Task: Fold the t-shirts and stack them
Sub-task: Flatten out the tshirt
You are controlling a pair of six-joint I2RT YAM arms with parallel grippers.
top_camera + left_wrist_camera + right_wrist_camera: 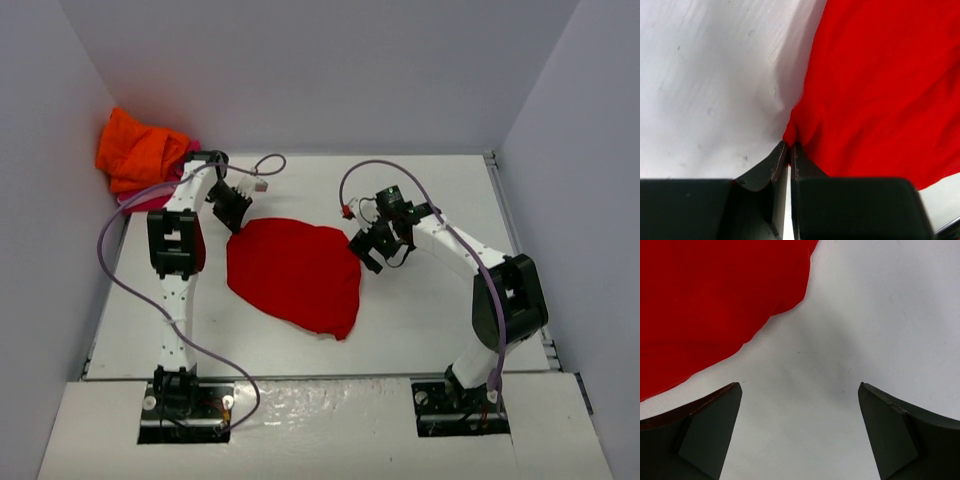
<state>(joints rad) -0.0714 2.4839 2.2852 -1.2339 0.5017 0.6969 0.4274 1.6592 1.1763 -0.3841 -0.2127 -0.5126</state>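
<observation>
A: What does the red shirt look like?
B: Soft, smooth cloth with faint creases, spread in a rounded, lopsided patch on the white table.
A: And the arms?
B: The left gripper reaches down at the shirt's far-left edge, jaws clenched on a pinch of cloth. The right gripper tilts down just off its right edge, jaws wide, grasping nothing.
A: Other shirts?
B: A crumpled orange shirt lies on a pink shirt, well beyond its far-left corner.

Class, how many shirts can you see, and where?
3: red shirt at centre; orange shirt bunched in the far-left corner; pink shirt peeking beneath it. Others may be hidden.
</observation>
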